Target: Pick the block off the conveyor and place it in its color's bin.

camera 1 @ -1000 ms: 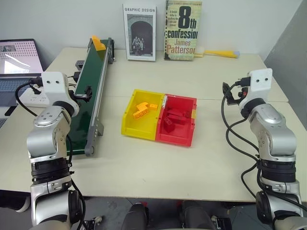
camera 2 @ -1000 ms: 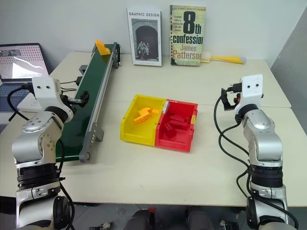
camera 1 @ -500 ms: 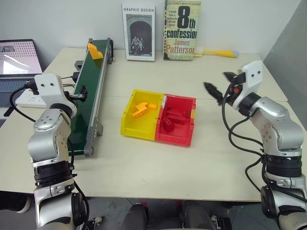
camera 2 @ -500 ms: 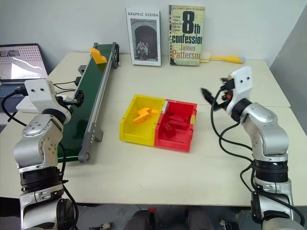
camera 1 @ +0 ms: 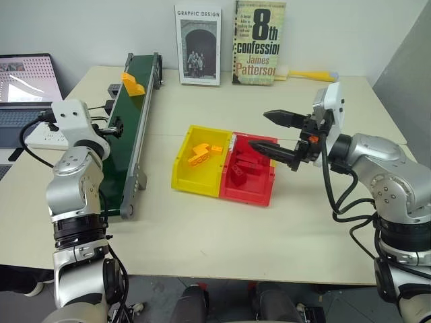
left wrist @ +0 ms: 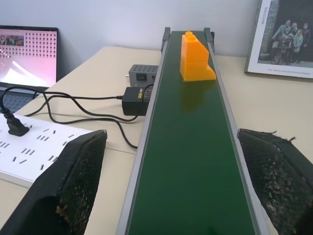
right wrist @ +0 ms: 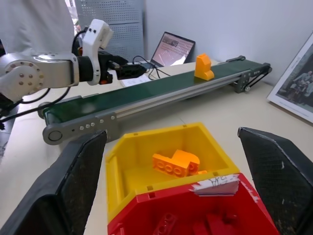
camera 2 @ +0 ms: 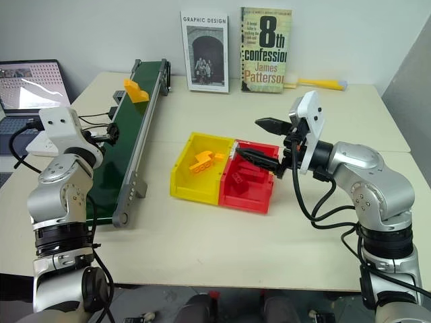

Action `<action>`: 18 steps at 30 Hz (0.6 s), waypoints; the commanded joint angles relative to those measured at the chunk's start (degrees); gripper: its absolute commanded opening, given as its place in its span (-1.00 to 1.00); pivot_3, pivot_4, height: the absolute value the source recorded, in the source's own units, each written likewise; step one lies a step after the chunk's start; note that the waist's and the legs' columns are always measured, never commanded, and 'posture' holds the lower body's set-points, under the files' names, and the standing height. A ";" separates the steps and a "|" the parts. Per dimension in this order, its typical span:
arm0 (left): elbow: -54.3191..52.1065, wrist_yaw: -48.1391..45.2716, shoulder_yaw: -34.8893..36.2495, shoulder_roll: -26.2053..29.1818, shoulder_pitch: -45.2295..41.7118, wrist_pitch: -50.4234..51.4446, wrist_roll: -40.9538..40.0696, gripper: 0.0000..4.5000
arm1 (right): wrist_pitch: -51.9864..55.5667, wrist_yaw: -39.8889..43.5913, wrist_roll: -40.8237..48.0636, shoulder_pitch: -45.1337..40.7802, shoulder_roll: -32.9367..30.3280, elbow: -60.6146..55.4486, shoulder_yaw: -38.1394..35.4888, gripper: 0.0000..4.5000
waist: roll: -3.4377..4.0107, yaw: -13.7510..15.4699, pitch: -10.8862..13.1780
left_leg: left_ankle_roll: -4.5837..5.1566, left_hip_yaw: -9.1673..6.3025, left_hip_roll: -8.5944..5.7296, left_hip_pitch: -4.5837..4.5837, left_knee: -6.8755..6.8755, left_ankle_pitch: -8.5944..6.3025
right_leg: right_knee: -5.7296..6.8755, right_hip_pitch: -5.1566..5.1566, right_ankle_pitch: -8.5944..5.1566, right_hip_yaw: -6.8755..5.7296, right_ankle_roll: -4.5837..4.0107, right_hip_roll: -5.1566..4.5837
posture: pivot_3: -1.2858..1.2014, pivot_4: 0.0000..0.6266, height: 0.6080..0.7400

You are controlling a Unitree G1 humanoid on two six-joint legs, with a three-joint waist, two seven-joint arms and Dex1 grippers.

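Beige table (camera 1: pixel 202 235) against a plain pale wall (camera 1: pixel 87 27), grey panel (camera 1: pixel 411 74) at right.

orange-yellow block (left wrist: pixel 195 57), dark green conveyor (camera 1: pixel 124 145), bright yellow bin (camera 1: pixel 183 171), red tray (camera 1: pixel 252 193)

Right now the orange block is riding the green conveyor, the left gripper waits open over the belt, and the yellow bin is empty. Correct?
Not quite: the yellow bin is not empty. The right wrist view shows orange bricks lying inside. The rest holds: the block stands on the conveyor, and the left gripper is open over the belt.
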 commanded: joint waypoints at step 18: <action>6.02 0.45 -1.43 -0.99 -4.97 -2.45 -0.13 0.97 | 2.19 -2.43 5.08 -0.66 -3.71 -7.96 -0.95 1.00 | 0.00 0.01 0.00 | 0.01 -0.01 0.00 -0.01 0.00 0.00 | -0.01 0.00 0.00 0.00 0.00 0.00 | 0.03 -0.52 1.00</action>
